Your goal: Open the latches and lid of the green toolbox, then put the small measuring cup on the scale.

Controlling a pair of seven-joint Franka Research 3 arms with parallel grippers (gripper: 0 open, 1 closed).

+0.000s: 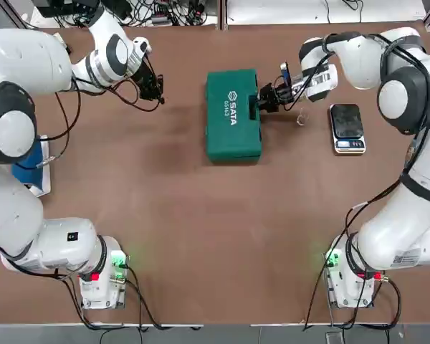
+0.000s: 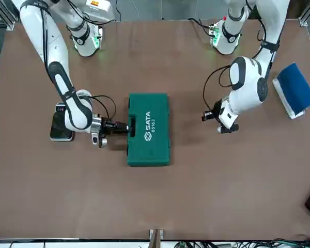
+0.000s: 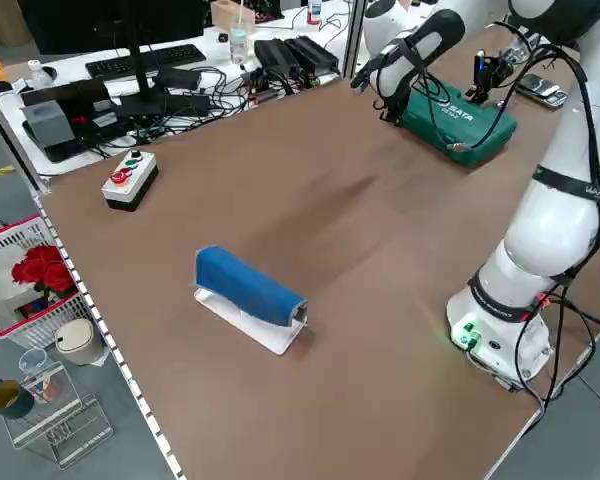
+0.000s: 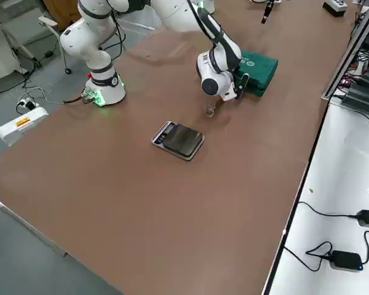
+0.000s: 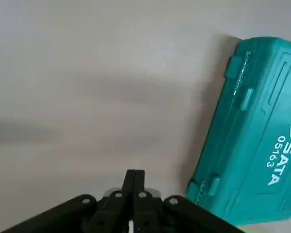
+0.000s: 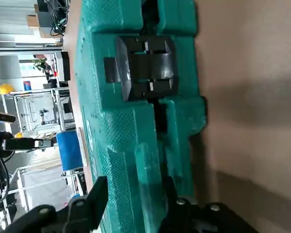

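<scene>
The green toolbox point(image 1: 233, 115) lies shut in the middle of the table, SATA print up. My right gripper point(image 1: 261, 100) is at its handle-side edge, level with the table. In the right wrist view its fingers point(image 6: 94, 199) stand a little apart, one above the lid and one by the handle cutout, short of a black latch point(image 6: 148, 68) that is still folded down. The small measuring cup point(image 4: 210, 110) stands on the table between the toolbox and the scale point(image 1: 347, 127). Off the toolbox's other side hovers my left gripper point(image 1: 154, 89), shut and holding nothing.
A blue-topped white block point(image 3: 250, 288) lies near the table's left edge. A grey box with coloured buttons point(image 3: 130, 178) sits at the far left corner. Cables and a keyboard lie beyond the far edge. Bare brown tabletop stretches between the toolbox and the arm bases point(image 1: 100, 276).
</scene>
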